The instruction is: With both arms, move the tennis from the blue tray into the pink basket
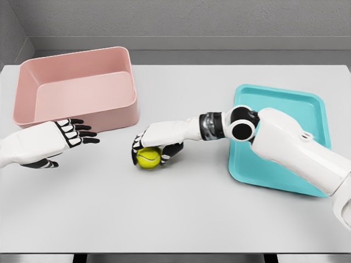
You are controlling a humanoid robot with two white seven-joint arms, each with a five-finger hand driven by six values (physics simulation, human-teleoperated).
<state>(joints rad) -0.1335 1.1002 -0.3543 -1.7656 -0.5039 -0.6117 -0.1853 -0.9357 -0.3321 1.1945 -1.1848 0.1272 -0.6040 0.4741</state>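
Mid-table, the right hand (156, 143) is gripping the tennis ball (148, 158) from above.
The left hand (52, 141) is waiting nearby with fingers extended, seemingly for a handover, beside the pink basket (77, 87); the blue tray (285, 104) is sitting behind.

The tennis ball (148, 158) is a bright yellow-green, fuzzy-looking sphere sitting out on the grey bench, between the two containers and nearer the front. The pink basket (33, 109) is a deep rectangular tub with rounded corners, upright and open at the top, at the far left. The blue tray (274, 94) is a shallow turquoise dish with a raised rim, lying flat on the right, turned slightly askew, well apart from the ball.
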